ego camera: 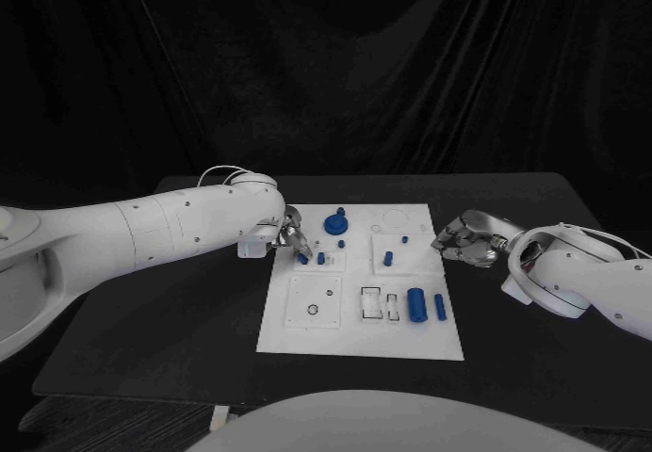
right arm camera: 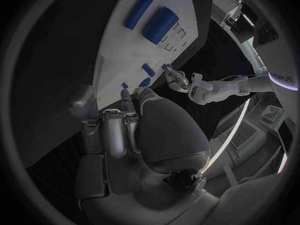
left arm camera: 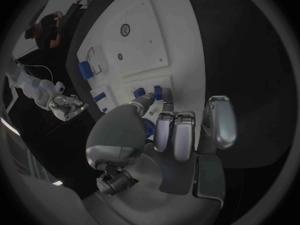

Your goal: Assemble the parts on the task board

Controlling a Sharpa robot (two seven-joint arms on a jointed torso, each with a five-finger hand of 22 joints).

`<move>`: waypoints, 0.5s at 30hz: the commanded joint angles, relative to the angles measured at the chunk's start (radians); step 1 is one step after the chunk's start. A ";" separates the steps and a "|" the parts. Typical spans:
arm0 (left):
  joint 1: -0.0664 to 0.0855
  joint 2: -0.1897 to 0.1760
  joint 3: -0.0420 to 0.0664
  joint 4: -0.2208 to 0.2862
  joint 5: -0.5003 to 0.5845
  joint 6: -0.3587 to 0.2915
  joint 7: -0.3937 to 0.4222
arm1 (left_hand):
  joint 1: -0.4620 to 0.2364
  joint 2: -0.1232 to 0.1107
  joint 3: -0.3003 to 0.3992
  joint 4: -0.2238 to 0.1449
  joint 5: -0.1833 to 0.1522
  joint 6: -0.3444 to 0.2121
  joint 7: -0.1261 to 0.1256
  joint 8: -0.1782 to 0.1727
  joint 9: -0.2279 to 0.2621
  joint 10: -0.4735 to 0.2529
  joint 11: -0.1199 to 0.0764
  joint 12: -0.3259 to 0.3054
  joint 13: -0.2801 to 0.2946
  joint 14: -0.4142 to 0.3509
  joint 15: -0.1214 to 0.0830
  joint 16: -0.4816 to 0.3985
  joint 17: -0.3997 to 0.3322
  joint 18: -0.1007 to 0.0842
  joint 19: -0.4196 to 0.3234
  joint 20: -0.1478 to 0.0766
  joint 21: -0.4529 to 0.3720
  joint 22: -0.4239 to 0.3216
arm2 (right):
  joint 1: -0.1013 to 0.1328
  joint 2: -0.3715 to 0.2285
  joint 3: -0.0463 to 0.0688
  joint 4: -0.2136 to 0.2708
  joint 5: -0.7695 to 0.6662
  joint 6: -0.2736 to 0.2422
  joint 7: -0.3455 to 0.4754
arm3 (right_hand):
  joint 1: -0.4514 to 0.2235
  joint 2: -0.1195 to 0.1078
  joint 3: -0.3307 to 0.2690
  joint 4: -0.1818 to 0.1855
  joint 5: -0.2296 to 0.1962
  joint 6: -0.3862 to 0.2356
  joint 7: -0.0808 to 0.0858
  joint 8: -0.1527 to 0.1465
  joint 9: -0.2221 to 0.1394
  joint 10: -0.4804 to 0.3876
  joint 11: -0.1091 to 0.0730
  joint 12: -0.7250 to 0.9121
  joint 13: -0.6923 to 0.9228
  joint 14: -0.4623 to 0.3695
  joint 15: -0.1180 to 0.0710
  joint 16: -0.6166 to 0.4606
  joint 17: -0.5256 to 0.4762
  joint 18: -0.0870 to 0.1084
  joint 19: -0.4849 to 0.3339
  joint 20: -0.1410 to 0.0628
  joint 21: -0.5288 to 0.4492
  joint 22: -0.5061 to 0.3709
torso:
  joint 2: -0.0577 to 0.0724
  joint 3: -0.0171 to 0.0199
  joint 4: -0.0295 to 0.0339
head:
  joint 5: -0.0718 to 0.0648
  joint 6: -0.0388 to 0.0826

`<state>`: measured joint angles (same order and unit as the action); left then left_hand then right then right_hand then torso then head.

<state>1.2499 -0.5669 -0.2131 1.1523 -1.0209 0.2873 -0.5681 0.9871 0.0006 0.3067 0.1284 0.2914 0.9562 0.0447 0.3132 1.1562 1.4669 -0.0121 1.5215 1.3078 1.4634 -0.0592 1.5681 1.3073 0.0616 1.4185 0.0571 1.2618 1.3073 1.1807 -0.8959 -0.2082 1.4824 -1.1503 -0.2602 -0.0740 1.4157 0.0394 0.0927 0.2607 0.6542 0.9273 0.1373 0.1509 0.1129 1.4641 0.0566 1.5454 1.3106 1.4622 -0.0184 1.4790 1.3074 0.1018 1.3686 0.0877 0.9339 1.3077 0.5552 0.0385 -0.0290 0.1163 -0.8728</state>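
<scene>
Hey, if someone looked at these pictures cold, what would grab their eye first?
The white task board in the middle of the black table, dotted with small blue parts. Then the left hand touching a blue part at the board's left edge, and the right hand curled at its right edge.

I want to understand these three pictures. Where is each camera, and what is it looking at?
Head view: on the robot's head, looking down at the task board; both white arms show.
Left wrist view: behind the left robot hand, facing the board.
Right wrist view: behind the right robot hand, at the board's edge.
Shared: both wrist views show the board, and the other hand across it.
</scene>
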 commanded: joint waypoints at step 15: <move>-0.002 0.004 0.000 0.003 0.000 0.004 0.009 | -0.018 -0.010 -0.040 0.061 -0.107 0.077 -0.019 0.037 0.049 0.066 -0.023 0.002 0.228 0.107 -0.017 0.003 0.263 0.004 0.009 -0.019 0.006 0.177 | -0.004 -0.001 0.001 0.000 -0.005 -0.002 -0.010 | 0.002 -0.007 0.007 -0.001 0.004 -0.001 0.000 -0.004 -0.001 0.062 -0.002 -0.003 0.211 0.067 0.001 -0.005 0.144 0.018 -0.008 -0.001 -0.004 0.102 | 0.000 0.0003 -0.0001 | -0.001 0.000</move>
<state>1.2496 -0.5652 -0.2133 1.1527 -1.0214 0.2870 -0.5680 0.9761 -0.0104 0.2675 0.1813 0.1909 1.0268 0.0241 0.3437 1.1961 1.4668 -0.0301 1.5215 1.3077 1.4670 -0.0700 1.5681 1.3073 0.0615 1.4279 0.0447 1.2618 1.3073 1.1796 -0.8963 -0.2082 1.4821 -1.1503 -0.2605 -0.0738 1.4157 0.0394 0.0927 0.2607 0.6542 0.9273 0.1373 0.1509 0.1129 1.4641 0.0566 1.5455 1.3099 1.4622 -0.0184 1.4790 1.3074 0.1018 1.3686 0.0877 0.9339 1.3075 0.5552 0.0386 -0.0291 0.1149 -0.8728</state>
